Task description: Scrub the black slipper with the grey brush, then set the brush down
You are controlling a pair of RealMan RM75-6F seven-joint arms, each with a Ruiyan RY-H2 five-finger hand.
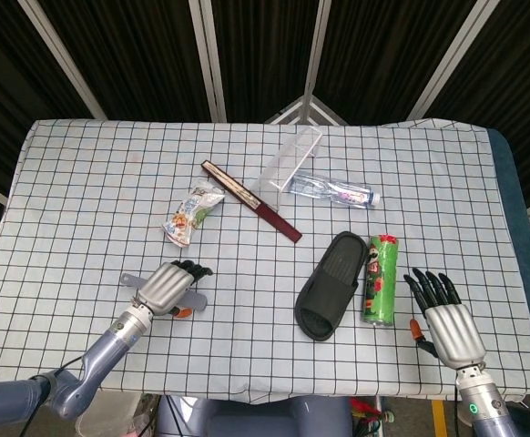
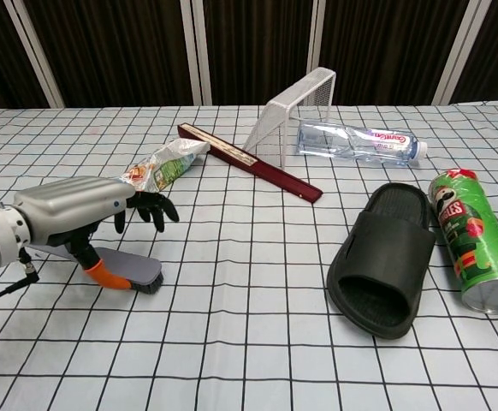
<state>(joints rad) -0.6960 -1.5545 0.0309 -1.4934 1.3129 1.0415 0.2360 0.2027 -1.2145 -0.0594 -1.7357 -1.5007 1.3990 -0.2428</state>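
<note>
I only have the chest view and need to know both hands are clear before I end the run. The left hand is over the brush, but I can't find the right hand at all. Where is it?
Observer: The head view shows the right hand over the near right part of the table, to the right of the green can. Its fingers are spread and hold nothing.
Operator: Is it touching the can or the slipper?
Observer: Neither. A strip of bare checked cloth shows between the fingers and the can, and the black slipper lies beyond the can, further from that hand.
</note>
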